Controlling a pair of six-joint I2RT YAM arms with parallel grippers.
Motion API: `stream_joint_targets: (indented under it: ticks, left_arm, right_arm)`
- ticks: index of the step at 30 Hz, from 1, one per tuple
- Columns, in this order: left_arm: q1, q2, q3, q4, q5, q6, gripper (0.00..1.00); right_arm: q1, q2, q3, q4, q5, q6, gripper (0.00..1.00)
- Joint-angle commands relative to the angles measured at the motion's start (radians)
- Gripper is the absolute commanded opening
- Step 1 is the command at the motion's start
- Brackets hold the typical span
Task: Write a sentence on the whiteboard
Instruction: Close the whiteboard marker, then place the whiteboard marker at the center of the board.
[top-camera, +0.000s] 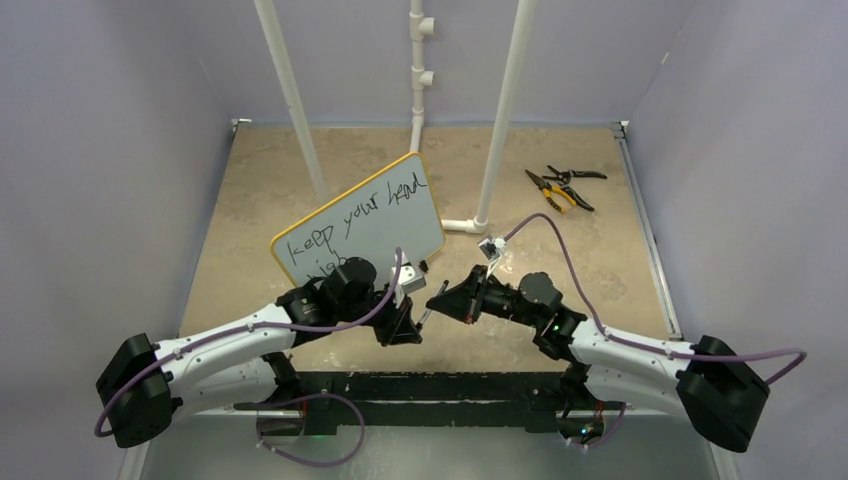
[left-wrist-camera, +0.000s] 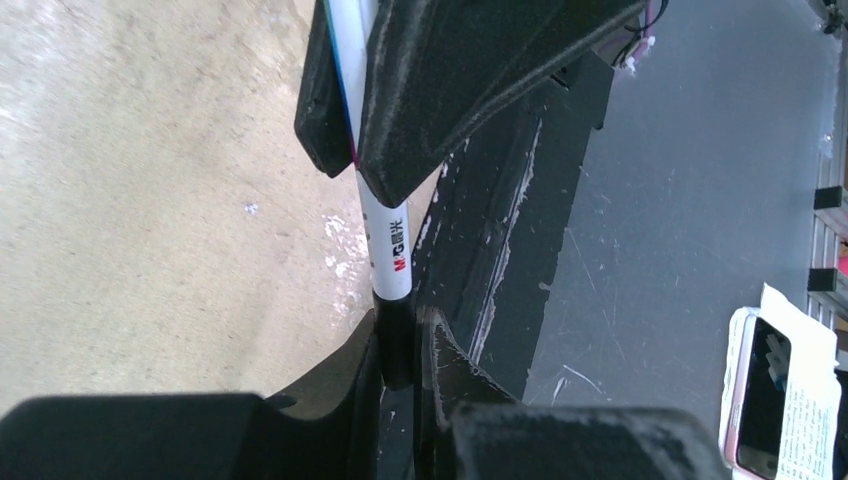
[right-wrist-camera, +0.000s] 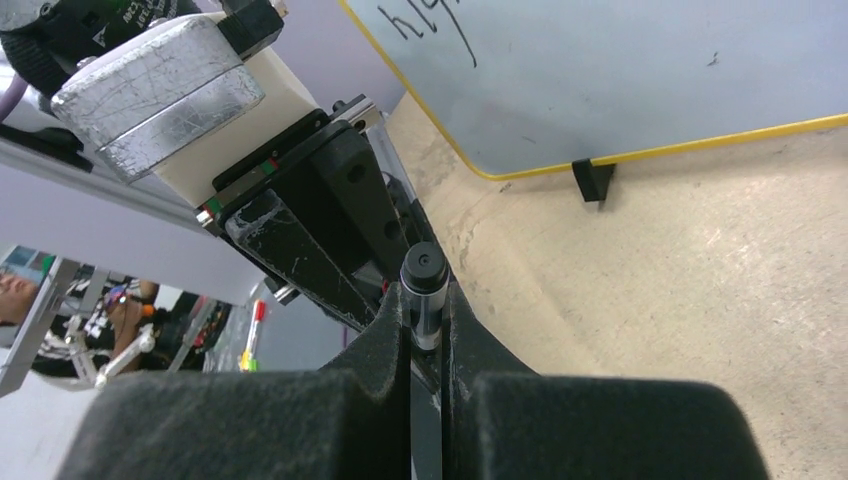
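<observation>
Whiteboard, yellow-framed, round-cornered; slim white marker

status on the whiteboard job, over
Left gripper and right gripper both shut on marker. Sentence on whiteboard, second line partly hidden. Pliers far right, not in the way.

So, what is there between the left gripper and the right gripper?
A marker: the left gripper is shut on its black end, the right gripper on its white barrel. The left wrist view shows this best.
</observation>
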Motion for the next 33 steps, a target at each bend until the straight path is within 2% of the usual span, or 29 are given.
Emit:
stream_joint_targets:
  ticks: [1,5,8,12,16,20,24,27,31,33]
  left_arm:
    - [0.030,-0.021,0.191,0.314,-0.152,0.064,0.00]
    - [0.031,-0.016,0.226,0.223,-0.227,0.072,0.30]
    - [0.034,-0.015,0.246,0.186,-0.264,0.074,0.46]
    - [0.046,0.000,0.296,0.131,-0.274,0.070,0.57]
    - [0.071,0.042,0.406,0.051,-0.283,0.060,0.63]
    - [0.123,0.111,0.531,-0.027,-0.291,0.069,0.66]
    - [0.195,0.157,0.621,-0.072,-0.314,0.084,0.69]
    - [0.253,0.185,0.673,-0.106,-0.332,0.094,0.70]
    - [0.354,0.206,0.714,-0.120,-0.338,0.092,0.73]
    - [0.411,0.209,0.730,-0.126,-0.339,0.080,0.73]
  right_arm:
    - [0.087,-0.080,0.047,-0.383,-0.019,0.033,0.00]
    - [0.080,-0.191,0.132,-0.598,0.248,0.051,0.00]
    - [0.014,-0.194,0.159,-0.686,0.327,0.050,0.00]
    - [-0.130,-0.161,0.139,-0.679,0.281,0.026,0.00]
    - [-0.163,-0.090,0.170,-0.667,0.343,-0.011,0.01]
    - [-0.215,0.038,0.190,-0.634,0.355,-0.043,0.06]
    - [-0.278,0.104,0.193,-0.590,0.348,-0.066,0.25]
    - [-0.315,0.110,0.208,-0.578,0.359,-0.091,0.48]
    - [-0.366,0.092,0.259,-0.607,0.377,-0.143,0.86]
    - [-0.399,0.078,0.299,-0.639,0.404,-0.179,0.96]
